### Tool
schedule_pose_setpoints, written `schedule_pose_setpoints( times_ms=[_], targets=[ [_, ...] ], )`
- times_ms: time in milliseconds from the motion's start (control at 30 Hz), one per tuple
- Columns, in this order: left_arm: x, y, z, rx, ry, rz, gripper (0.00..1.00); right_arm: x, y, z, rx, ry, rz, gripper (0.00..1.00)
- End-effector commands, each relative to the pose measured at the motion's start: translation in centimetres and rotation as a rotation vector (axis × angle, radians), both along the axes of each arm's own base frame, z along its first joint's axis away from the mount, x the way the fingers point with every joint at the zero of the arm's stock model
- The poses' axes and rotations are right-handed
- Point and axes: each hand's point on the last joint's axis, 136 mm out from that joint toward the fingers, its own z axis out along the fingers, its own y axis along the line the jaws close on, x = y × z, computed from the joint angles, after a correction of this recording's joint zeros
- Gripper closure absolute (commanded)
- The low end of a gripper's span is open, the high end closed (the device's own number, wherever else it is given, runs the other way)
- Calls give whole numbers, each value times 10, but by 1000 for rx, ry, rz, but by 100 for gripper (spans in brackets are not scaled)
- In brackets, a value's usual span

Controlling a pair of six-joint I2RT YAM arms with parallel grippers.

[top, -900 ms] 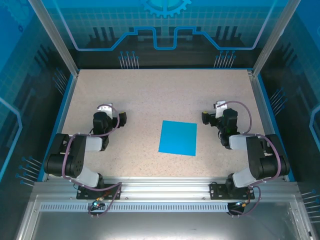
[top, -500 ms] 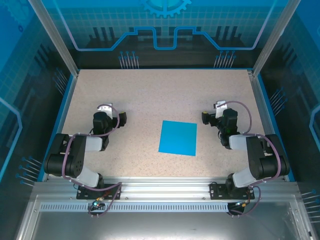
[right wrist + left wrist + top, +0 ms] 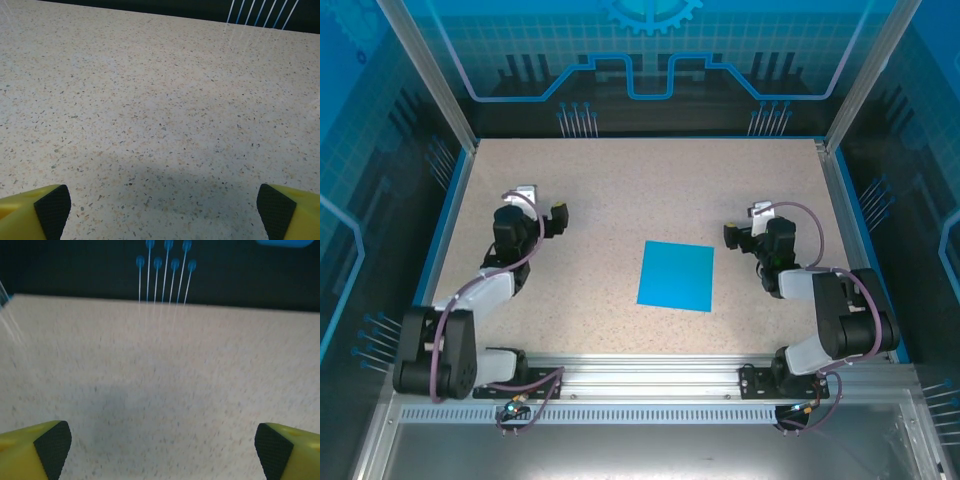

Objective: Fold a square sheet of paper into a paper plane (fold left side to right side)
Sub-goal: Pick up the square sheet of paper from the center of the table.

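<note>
Lying flat on the speckled table, the square sheet of paper sits right of the middle and toward the near edge. It is unfolded, with no crease to be seen (its sides run slightly askew to the table's edges).

The left tool is over the left part of the table, well apart from the sheet. In its wrist view the two yellow fingers with black pads stand spread wide at the lower corners, with only bare table between them. Beyond them is a dark back wall marked with thin blue pin-like lines.

The right tool is near the sheet's far right corner, off to its right and not touching it. Its jaws also gape wide and grip nothing. In its wrist view its pads frame an empty stretch of speckled surface with a soft shadow across the near part.
</note>
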Motion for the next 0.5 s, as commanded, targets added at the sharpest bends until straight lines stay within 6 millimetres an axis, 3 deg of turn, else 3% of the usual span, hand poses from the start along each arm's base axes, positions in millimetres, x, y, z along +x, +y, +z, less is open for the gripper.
schedule_pose_setpoints(
  times_ms=[0,167,267,367,467],
  targets=[
    [-8,2,-8,-1,41,-5,2,5,-9,16,3,-7,-36,0],
    [-12,-30,28,-98,26,-86,2,-3,-7,60,25,27,-56,1],
    [-21,-72,36,-205,134,-206,2,-20,-3,71,118,154,-100,1],
    [-40,-115,27,-263,298,-298,2,-39,10,71,217,301,-113,1],
    [-65,-163,14,-311,427,-426,2,-57,31,57,284,450,-100,0]
  ],
)
